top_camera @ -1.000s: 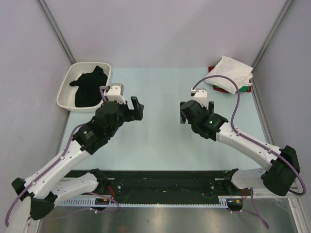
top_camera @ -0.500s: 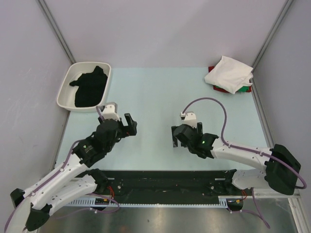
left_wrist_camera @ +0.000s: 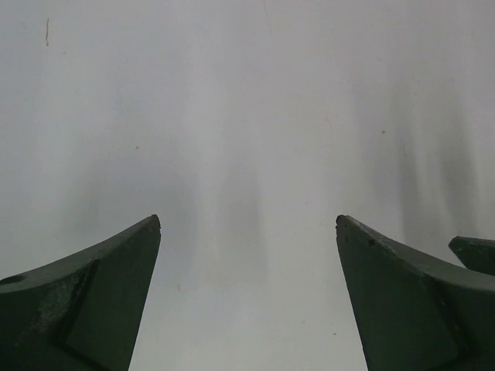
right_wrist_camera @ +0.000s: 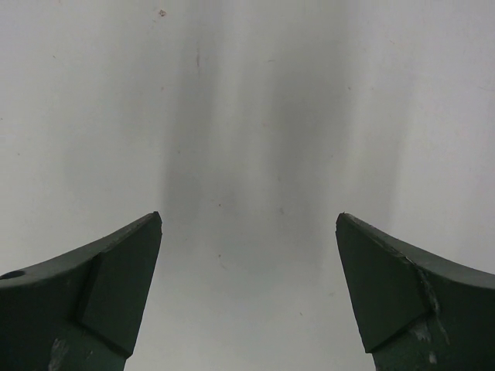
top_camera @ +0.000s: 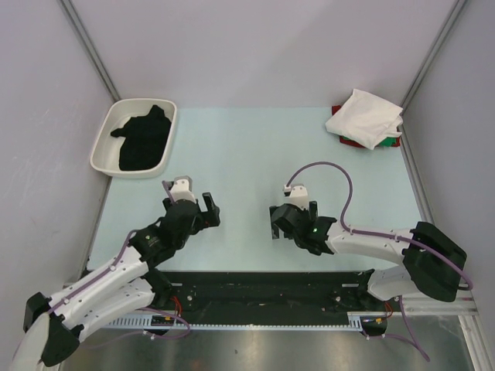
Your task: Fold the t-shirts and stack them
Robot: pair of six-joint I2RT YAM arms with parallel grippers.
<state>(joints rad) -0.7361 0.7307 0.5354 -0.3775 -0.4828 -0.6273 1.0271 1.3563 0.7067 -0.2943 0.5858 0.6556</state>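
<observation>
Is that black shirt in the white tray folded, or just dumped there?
Not folded: the black shirt lies loosely bunched inside the tray, with one sleeve sticking out sideways.

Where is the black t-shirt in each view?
Top external: black t-shirt upper left, in the white tray.
Left wrist: not in it.
Right wrist: not in it.
Shared landmark: left hand and right hand fingers, seen from above and in each wrist view.

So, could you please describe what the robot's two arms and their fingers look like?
The left arm and right arm have white link shells, black joint housings and a thin purple cable running along each. Their wedge-shaped fingers look dark green up close, scuffed at the edges. A small green light glows on the right arm's wrist.
</observation>
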